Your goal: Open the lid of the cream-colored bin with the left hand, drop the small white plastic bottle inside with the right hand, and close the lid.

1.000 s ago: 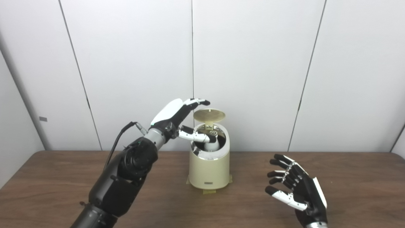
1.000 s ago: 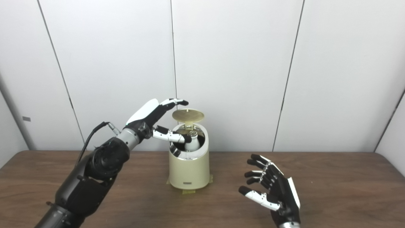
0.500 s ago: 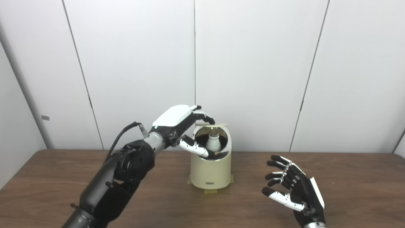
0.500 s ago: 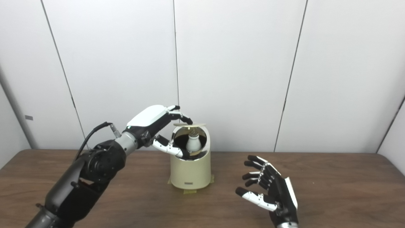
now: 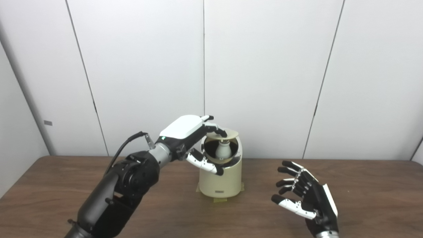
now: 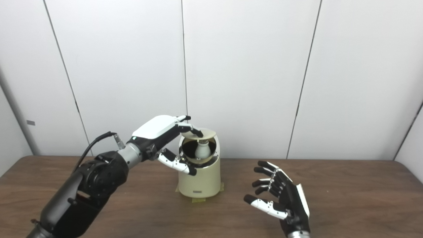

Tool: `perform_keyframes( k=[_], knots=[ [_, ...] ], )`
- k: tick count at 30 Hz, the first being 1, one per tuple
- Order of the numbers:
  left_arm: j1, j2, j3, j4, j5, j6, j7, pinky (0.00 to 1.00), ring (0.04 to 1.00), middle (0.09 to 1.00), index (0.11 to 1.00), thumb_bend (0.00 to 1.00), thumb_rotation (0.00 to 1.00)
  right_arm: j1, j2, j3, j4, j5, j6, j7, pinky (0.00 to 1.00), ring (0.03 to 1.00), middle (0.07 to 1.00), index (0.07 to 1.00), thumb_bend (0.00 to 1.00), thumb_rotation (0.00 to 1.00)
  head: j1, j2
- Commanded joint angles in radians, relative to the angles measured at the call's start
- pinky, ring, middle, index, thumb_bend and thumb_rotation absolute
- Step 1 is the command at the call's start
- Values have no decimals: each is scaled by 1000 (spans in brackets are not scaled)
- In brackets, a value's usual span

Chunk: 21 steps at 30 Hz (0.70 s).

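The cream-colored bin (image 5: 219, 180) stands mid-table near the wall. Its round lid (image 5: 228, 134) is tilted partway down over the opening. The small white plastic bottle (image 5: 223, 149) stands inside the bin, visible through the gap. My left hand (image 5: 186, 128) reaches over from the left with its fingertips resting on top of the lid and its thumb against the bin's front rim; it grips nothing. My right hand (image 5: 309, 198) hovers open and empty over the table to the right of the bin, fingers spread.
The brown wooden table (image 5: 370, 198) runs up to a white panelled wall. Yellowish tape (image 5: 219, 199) shows under the bin's base. A black cable (image 5: 127, 142) loops off my left forearm.
The lid has swung down from upright to partly lowered, pushed by my left fingers. My left thumb came out of the opening to the front rim. The right hand barely moved.
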<state>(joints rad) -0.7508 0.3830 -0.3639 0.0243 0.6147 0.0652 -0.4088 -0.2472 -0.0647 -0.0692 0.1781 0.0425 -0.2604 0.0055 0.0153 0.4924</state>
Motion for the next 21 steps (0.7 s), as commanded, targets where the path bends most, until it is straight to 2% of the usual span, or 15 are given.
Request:
perform_keyframes(
  k=[1, 7, 14, 21],
  knots=[
    [-45, 15, 9, -34, 17, -10, -2, 1000, 990, 816, 787, 1000, 397, -26, 3, 1, -47, -3, -3, -5, 410, 537, 707, 732, 745, 214, 1, 4],
    [-30, 16, -8, -39, 73, -25, -10, 1000, 984, 811, 779, 1000, 372, -26, 3, 2, -49, 9, 1, -2, 412, 532, 706, 736, 713, 164, -1, 10],
    [-16, 17, -29, -38, 139, -29, -35, 1000, 985, 794, 775, 999, 353, -24, 5, 0, -58, 16, 17, -6, 412, 529, 702, 733, 742, 179, -4, 19],
    [-2, 16, -53, -22, 195, -36, -67, 1000, 984, 801, 766, 989, 356, -22, 3, 0, -62, 22, 14, 1, 406, 527, 702, 732, 727, 167, -6, 28]
  ],
)
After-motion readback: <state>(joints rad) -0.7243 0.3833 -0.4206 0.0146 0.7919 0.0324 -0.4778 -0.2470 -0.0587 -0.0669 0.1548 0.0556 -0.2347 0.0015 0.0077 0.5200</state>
